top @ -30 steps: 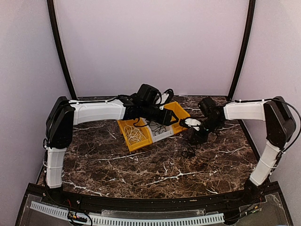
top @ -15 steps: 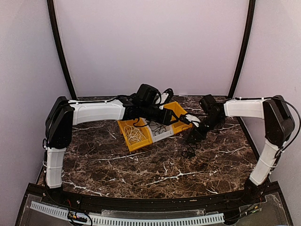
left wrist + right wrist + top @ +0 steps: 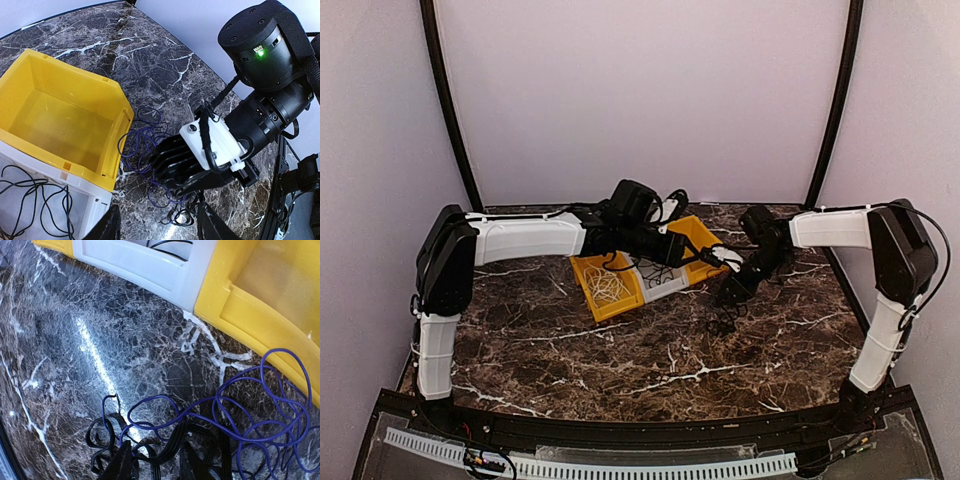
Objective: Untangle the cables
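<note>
Hovering left gripper [image 3: 159, 227], jaws wide and empty, over purple cable [image 3: 145, 145]; straddling black cable [image 3: 100, 437] with right gripper [image 3: 157, 465], jaws narrow, grip impossible to tell.

Both arms stretched fwd; L gripper [image 3: 159, 226] jaws wide, R gripper [image 3: 157, 465] narrower.

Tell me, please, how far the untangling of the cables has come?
Done: a white cable lies in one yellow bin, and a black cable in the white bin. In hand: the right gripper is low over the table beside the empty yellow bin; whether it grips anything I cannot tell. Left: the purple cable and a second black cable lie intertwined there.
</note>
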Available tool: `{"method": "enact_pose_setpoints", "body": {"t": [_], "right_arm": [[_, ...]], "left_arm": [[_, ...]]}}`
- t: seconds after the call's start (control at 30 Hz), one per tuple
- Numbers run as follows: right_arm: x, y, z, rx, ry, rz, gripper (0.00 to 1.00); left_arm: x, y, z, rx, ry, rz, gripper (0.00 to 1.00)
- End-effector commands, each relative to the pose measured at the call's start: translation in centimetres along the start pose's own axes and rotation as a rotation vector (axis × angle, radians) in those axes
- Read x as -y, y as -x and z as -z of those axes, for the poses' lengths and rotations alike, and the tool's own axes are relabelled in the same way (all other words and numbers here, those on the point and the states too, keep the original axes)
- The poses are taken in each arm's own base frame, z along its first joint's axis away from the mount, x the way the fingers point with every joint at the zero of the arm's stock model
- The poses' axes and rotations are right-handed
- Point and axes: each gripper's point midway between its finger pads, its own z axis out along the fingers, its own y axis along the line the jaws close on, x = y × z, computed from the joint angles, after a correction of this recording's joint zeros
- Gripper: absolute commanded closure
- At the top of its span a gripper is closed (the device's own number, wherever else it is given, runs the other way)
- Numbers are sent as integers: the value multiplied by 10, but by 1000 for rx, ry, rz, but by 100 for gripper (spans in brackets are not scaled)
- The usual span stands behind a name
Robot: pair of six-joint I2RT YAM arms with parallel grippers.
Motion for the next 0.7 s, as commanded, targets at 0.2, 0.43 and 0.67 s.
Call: {"method": "enact_pose_setpoints", "body": {"t": [0.2, 0.43, 0.67], "right_arm": [[-3, 11, 22, 22, -9, -3, 100], [-33, 32, 83, 86, -12, 57, 100], [-71, 65, 150, 234, -11, 156, 100]], "left_arm": [[24, 27, 23, 76, -48, -26, 49], [79, 20, 22, 138, -185, -260, 50], [106, 24, 20, 246, -257, -337, 46]]}}
